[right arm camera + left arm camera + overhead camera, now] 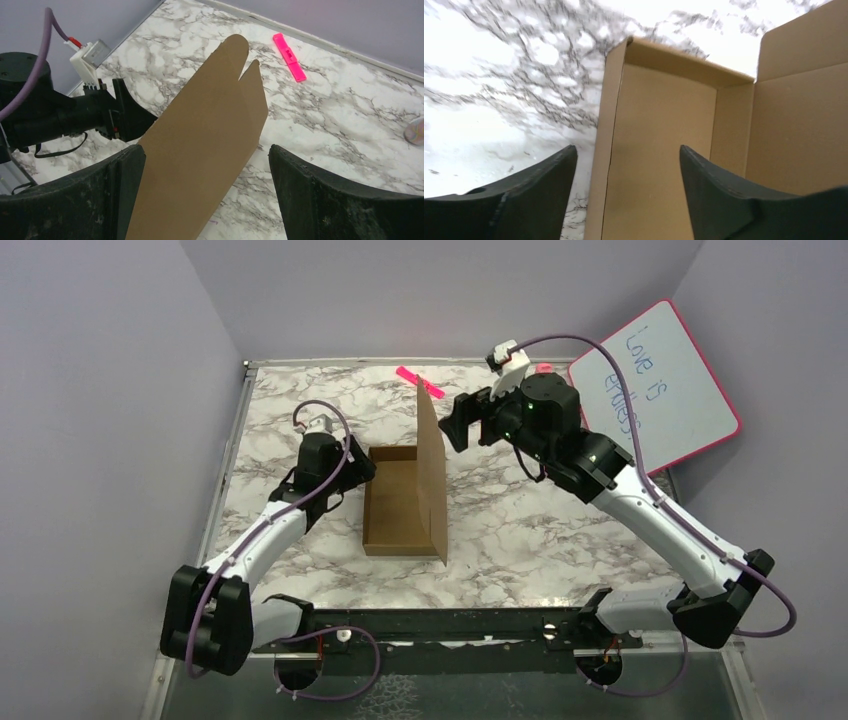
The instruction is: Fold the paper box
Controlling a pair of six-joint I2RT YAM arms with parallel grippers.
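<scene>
The paper box (395, 510) is a brown shallow tray on the marble table, its lid flap (431, 470) standing upright on its right side. My left gripper (362, 466) is open at the box's left wall; in the left wrist view its fingers (549, 175) straddle that wall (604, 150), with the box floor (659, 165) between them. My right gripper (455, 422) is open just right of the lid's top edge. In the right wrist view the lid (205, 145) rises between the open fingers (300, 180), nearer the left one.
A pink-framed whiteboard (660, 385) leans at the back right. A pink plastic strip lies at the table's far edge behind the lid, also in the right wrist view (289, 56). Grey walls close in left, back and right.
</scene>
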